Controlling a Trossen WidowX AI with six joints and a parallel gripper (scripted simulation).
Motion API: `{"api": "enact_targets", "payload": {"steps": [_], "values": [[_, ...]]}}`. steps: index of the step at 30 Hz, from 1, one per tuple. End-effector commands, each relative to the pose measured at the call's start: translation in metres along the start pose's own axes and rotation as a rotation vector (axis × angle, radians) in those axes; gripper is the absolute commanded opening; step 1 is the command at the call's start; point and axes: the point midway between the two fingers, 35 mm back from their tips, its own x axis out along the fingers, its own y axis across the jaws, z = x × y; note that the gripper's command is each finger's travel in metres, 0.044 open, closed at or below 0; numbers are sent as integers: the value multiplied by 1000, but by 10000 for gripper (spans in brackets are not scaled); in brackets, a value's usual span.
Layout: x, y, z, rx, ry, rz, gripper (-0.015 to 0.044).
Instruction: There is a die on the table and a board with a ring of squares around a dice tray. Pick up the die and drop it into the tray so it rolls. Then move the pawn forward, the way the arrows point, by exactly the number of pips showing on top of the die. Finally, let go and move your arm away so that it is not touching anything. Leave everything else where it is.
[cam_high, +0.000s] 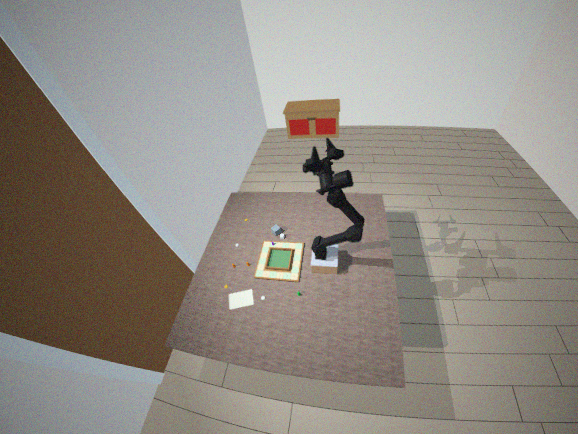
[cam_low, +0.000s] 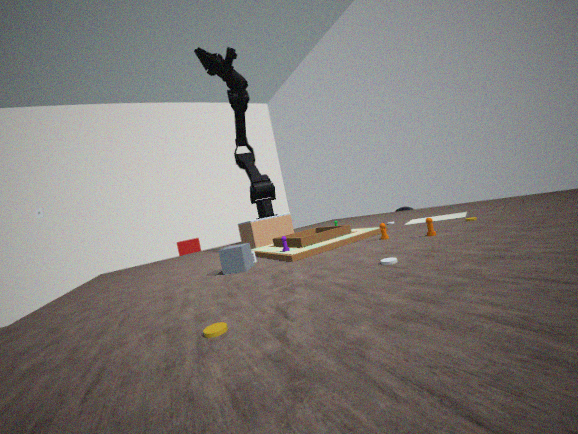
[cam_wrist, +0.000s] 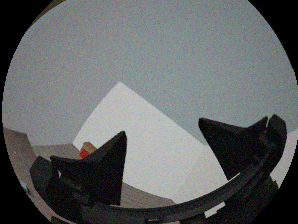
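— Which colours are seen on the board (cam_high: 299, 261)?
— A cream ring is shown around a brown-walled green tray (cam_high: 280, 258); a purple pawn (cam_low: 285, 243) is stood on it.
— And elsewhere?
— Two orange pawns (cam_low: 383, 231), a yellow disc (cam_low: 215, 330), a grey block (cam_low: 236, 258) and a black gripper (cam_low: 215, 54) are seen on or above mottled brown.

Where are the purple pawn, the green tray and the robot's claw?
Purple pawn (cam_low: 285, 243): exterior view, on its body.
Green tray (cam_high: 280, 258): top view, on its green floor.
Gripper (cam_wrist: 162, 145): wrist view, midway between its open fingertips.
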Motion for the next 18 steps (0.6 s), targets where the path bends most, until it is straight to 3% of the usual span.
{"api": "enact_targets", "payload": {"steps": [1, 5, 18], "values": [[0, 1, 1, 3, -3, 1, 374], [3, 31, 20, 14, -57, 53, 275], [21, 221, 93, -110, -188, 436, 275]]}}
